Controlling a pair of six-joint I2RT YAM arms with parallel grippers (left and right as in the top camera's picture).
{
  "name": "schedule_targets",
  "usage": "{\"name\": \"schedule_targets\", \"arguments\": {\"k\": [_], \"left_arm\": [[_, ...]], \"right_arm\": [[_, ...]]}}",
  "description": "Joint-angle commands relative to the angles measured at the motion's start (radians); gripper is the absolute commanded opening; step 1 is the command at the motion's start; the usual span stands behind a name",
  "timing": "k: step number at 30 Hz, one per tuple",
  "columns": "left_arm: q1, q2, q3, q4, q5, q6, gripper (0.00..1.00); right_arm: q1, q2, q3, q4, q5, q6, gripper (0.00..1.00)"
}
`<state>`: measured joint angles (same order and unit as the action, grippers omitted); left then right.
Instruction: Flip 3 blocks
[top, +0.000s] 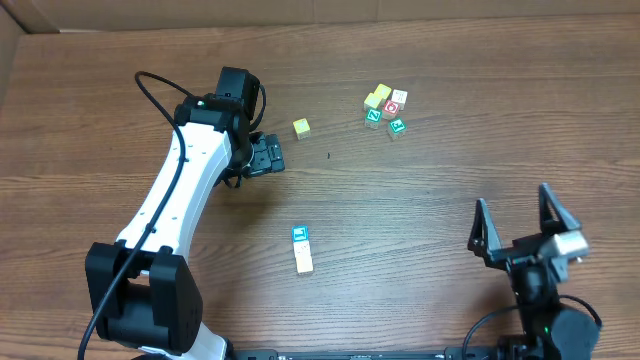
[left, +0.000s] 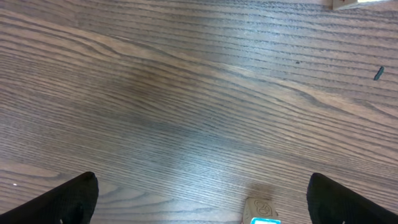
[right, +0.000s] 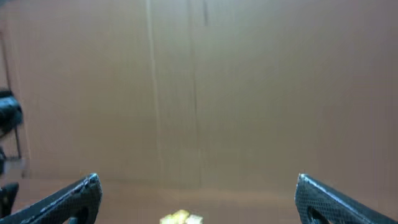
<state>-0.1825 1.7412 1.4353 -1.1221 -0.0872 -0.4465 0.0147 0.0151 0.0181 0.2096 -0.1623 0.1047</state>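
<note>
The pale yellow block (top: 301, 128) sits alone just right of my left gripper (top: 268, 155), which is open and holds nothing. The blue block (top: 299, 235) lies mid-table, with the cream-white block (top: 304, 262) touching its near side. The left wrist view has the open left gripper (left: 202, 186) over bare wood. The blue block (left: 261, 211) peeks in at the bottom edge there, nearer the right finger. An edge of the pale yellow block (left: 351, 3) shows at the top right. My right gripper (top: 512, 198) is open and empty at the front right, far from all three blocks. The right wrist view shows the right gripper (right: 198, 180) open.
A cluster of several other cubes (top: 385, 108), yellow, white, red-marked and green-marked, lies at the back right and shows blurred in the right wrist view (right: 180, 218). A cardboard wall (top: 320, 12) lines the far edge. A small dark speck (top: 328, 155) marks the wood.
</note>
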Motion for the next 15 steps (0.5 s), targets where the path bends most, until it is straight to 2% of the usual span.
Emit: {"name": "schedule_targets", "arguments": {"k": [1,9,15], "left_arm": [[-0.001,0.005,0.013,0.001,-0.009,-0.003,1.0],[-0.001,0.005,0.013,0.001,-0.01,-0.003,1.0],[-0.001,0.004,0.013,0.001,-0.01,-0.003,1.0]], "right_arm": [[0.008,-0.012,-0.011,-0.065,0.066,0.056,1.0],[0.039,-0.012,-0.011,-0.293,0.135,0.041,1.0],[0.037,-0.012,-0.011,-0.282,0.034,-0.182,1.0]]}}
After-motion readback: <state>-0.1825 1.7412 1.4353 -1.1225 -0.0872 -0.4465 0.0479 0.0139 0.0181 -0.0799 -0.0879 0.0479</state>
